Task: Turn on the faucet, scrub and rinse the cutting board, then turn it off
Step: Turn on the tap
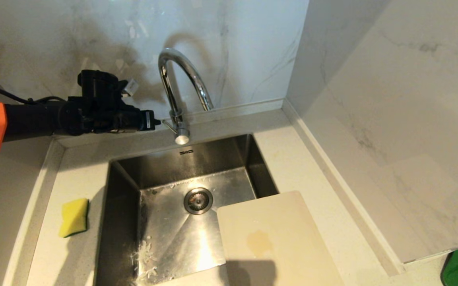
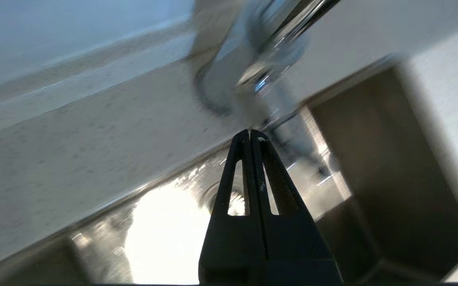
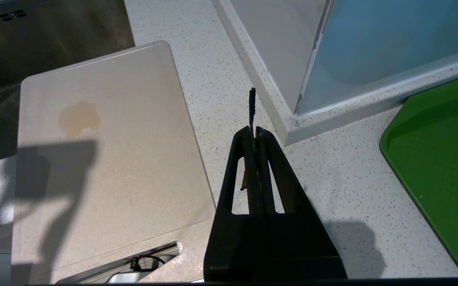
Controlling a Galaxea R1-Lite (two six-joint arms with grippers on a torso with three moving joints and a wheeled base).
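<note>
Gleaming at twelve o'clock, the arched chrome faucet (image 1: 181,91) is facing the clenched left gripper (image 1: 155,121) beside its lever; the flat cream cutting board (image 1: 272,238), stained, is overhanging the steel sink (image 1: 165,167) at five o'clock, the right gripper (image 3: 254,131) clenched over speckled counter (image 3: 221,79), a yellow sponge (image 1: 74,217) lying at eight.

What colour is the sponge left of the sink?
Yellow with a green edge; the sponge shows best in the head view.
</note>
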